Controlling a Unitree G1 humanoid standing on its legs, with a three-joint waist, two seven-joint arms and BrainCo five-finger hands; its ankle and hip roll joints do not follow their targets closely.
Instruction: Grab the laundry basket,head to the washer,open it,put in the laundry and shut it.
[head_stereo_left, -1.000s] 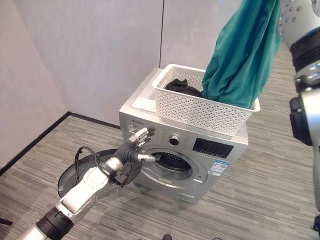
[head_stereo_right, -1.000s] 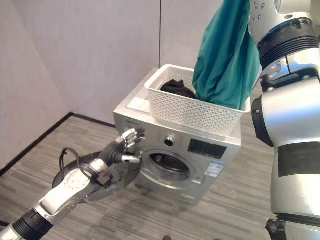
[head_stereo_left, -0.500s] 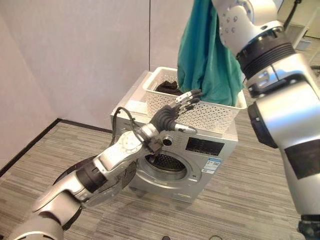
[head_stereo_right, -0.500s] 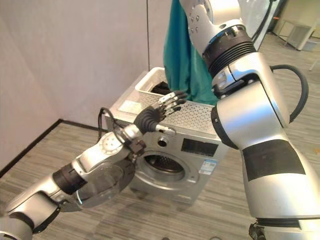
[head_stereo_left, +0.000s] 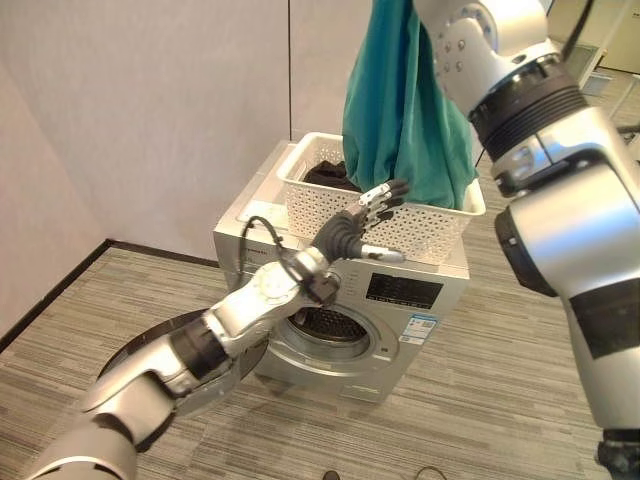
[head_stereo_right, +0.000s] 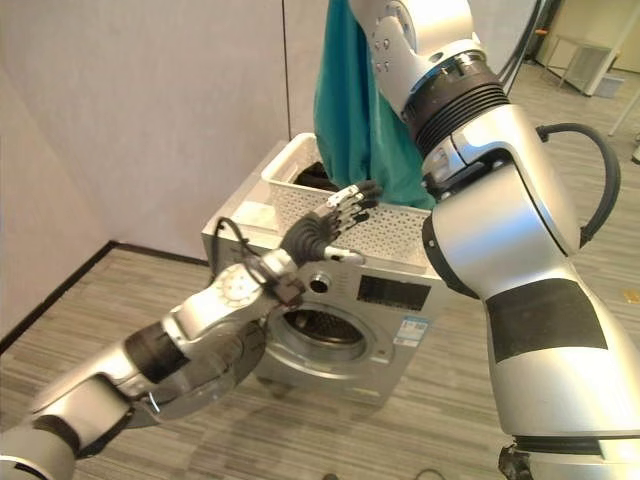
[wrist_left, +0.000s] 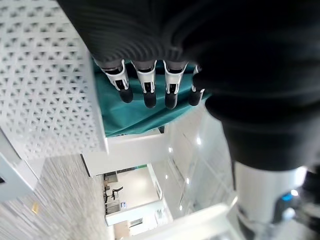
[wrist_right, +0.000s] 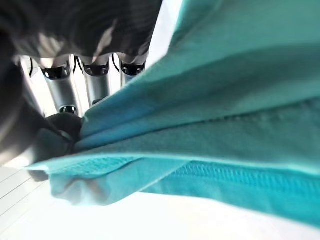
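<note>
A white perforated laundry basket (head_stereo_left: 425, 230) stands on top of the silver washer (head_stereo_left: 425, 300), with dark clothes (head_stereo_left: 322, 175) inside it. A teal garment (head_stereo_left: 400, 110) hangs from above, its lower end at the basket's right rim. My right hand (wrist_right: 97, 87) is raised high and pinches this teal garment (wrist_right: 225, 100) between fingers and thumb. My left hand (head_stereo_left: 352, 222) is open with straight fingers (wrist_left: 145, 85), held just in front of the basket's front wall (wrist_left: 45, 85). The washer's round door (head_stereo_left: 165, 345) stands open at the left, and the drum opening (head_stereo_left: 325, 325) shows below my left arm.
The washer stands against pale walls (head_stereo_left: 150, 120) in a corner. Striped grey floor (head_stereo_left: 500, 410) lies in front and to the right. The open door takes up room at the washer's lower left.
The camera has shifted. My left hand has risen from the drum opening to the basket's front wall. My right arm still holds the teal garment up above the basket.
</note>
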